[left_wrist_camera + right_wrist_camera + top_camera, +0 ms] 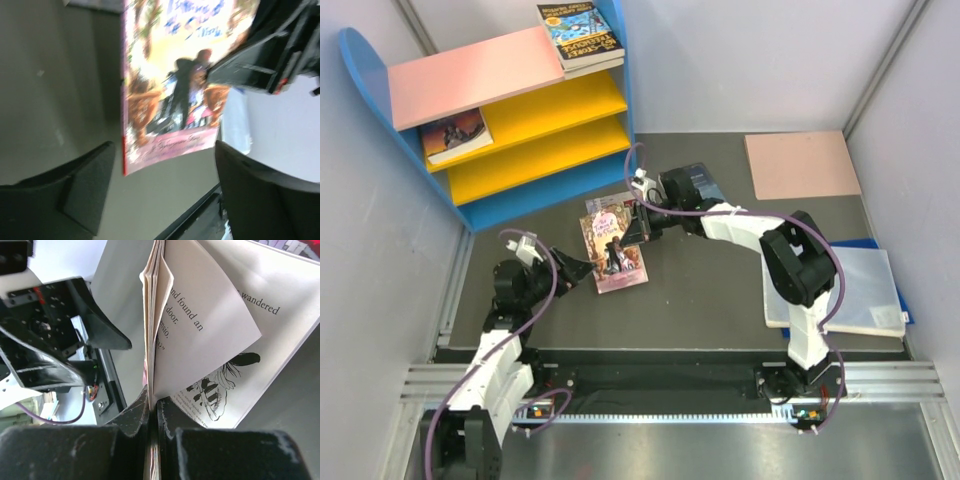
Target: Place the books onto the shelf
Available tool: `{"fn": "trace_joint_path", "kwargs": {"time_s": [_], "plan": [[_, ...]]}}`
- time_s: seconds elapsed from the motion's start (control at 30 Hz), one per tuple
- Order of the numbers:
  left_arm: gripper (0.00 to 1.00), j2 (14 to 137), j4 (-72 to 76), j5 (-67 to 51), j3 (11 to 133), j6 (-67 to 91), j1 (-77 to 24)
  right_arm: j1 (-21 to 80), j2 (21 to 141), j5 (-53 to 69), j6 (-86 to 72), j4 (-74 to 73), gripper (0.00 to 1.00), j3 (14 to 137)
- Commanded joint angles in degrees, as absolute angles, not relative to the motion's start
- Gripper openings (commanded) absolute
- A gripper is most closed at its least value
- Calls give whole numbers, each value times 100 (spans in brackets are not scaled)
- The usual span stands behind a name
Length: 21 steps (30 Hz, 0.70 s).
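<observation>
The shelf (380,110) stands at the back left, with blue sides, a pink top and yellow boards. A blue-yellow cartoon book (580,33) lies on its top at the right end. A dark orange-brown book (455,136) lies on the upper yellow board. My right gripper (640,217) is shut on the right edge of the pink-purple book (614,250), and its pages (210,310) fan open above the fingers (135,415). My left gripper (586,268) stands open just left of that book (170,95), with nothing between its fingers (75,190). A navy book (708,183) lies partly under the right arm.
A flat pink board (803,165) lies at the back right. A large pale blue-white pad (870,290) lies at the right, beside the right arm's base. Grey walls close in the table on the left, back and right.
</observation>
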State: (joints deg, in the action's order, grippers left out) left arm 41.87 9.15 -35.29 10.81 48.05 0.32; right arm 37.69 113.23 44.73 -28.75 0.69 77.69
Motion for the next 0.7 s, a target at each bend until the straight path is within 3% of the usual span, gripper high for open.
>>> {"fn": "trace_joint_path", "kwargs": {"time_s": [0.0,0.07,0.47,0.67], "plan": [[73,4376,2329,-3771,984,4834,18,3762,11022,4755,-3014,500,0,7945],[65,4613,2320,-3744,1011,4817,-184,3762,11013,4790,-3085,571,0,7945],[63,5141,2003,-2989,1274,4491,-641,3674,10916,4825,-3146,554,0,8226],[56,5589,2310,-2874,1327,4482,-993,3656,10898,4851,-3181,580,0,8297]]}}
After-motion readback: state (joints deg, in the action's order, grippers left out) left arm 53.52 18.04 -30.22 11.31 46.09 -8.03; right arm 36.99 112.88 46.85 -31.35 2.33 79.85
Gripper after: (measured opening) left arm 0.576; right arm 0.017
